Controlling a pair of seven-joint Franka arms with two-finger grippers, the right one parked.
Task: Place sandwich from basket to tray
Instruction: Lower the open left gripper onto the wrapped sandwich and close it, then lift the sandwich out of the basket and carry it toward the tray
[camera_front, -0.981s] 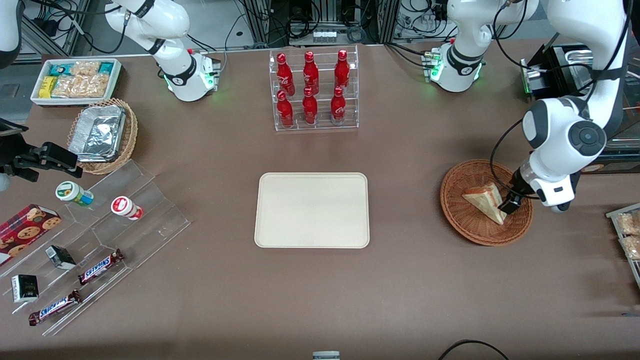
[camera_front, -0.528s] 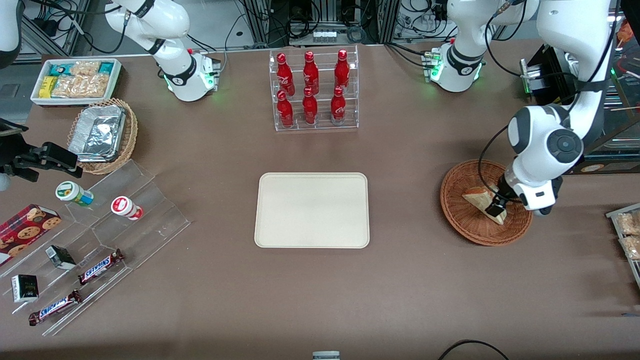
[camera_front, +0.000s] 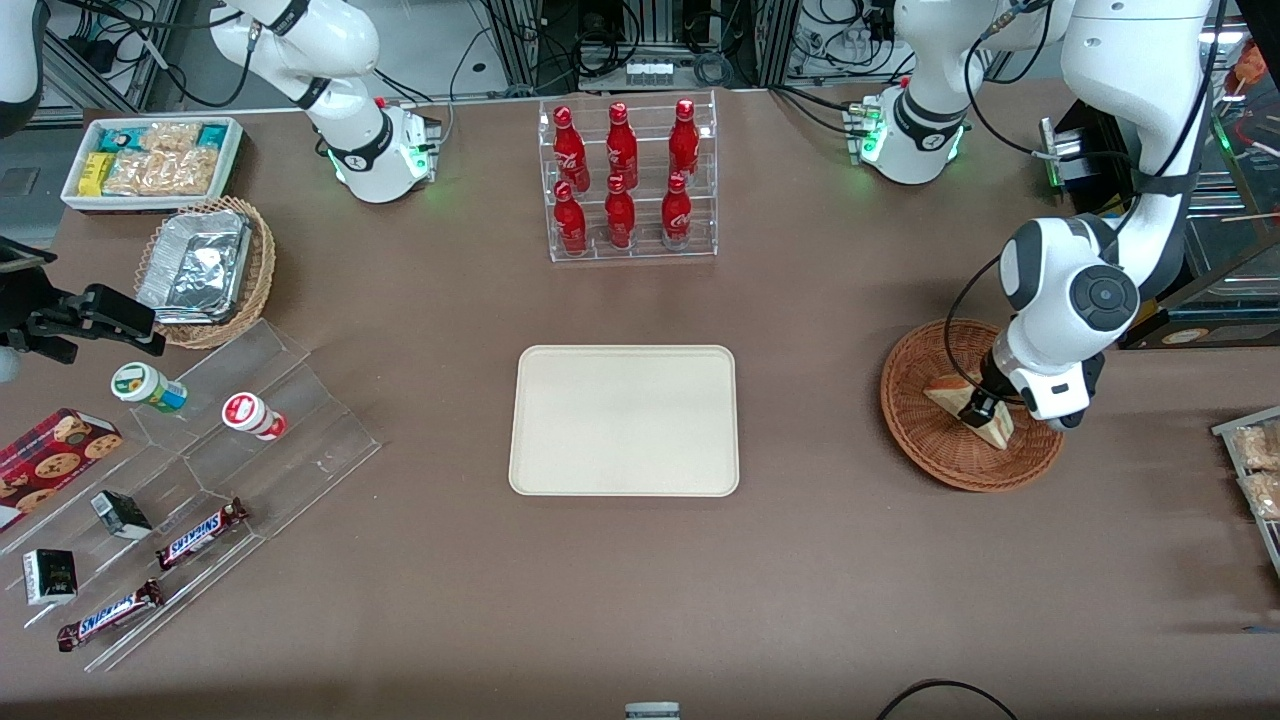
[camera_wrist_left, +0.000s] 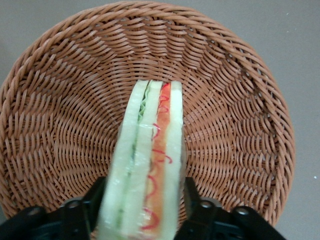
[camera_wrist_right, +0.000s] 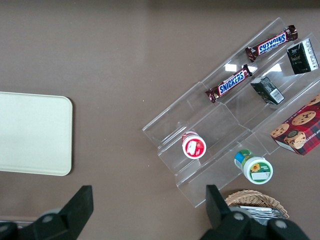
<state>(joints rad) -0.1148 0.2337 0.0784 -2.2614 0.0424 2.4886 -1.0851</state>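
The sandwich (camera_front: 942, 390) is a pale bread wedge in the round reddish-brown wicker basket (camera_front: 920, 440), toward the working arm's end of the table. My left gripper (camera_front: 978, 408) is down in the basket, closing on the sandwich. In the left wrist view the sandwich (camera_wrist_left: 150, 160) stands edge-up, showing green and red-orange layers, with a black finger (camera_wrist_left: 195, 200) beside each bread face. The basket's weave (camera_wrist_left: 60, 110) fills the space around it. The cream-beige tray (camera_front: 625, 420) lies bare at the table's middle, well apart from the basket.
A clear rack of red bottles (camera_front: 625, 180) stands farther from the front camera than the tray. Toward the parked arm's end are a tan basket with a foil container (camera_front: 205, 268), a white tray of snack packets (camera_front: 150, 160) and an acrylic step display (camera_front: 230, 440) with snacks.
My gripper has mainly lowered onto the sandwich, with only a small shift sideways. The sandwich is now between the closing fingers.
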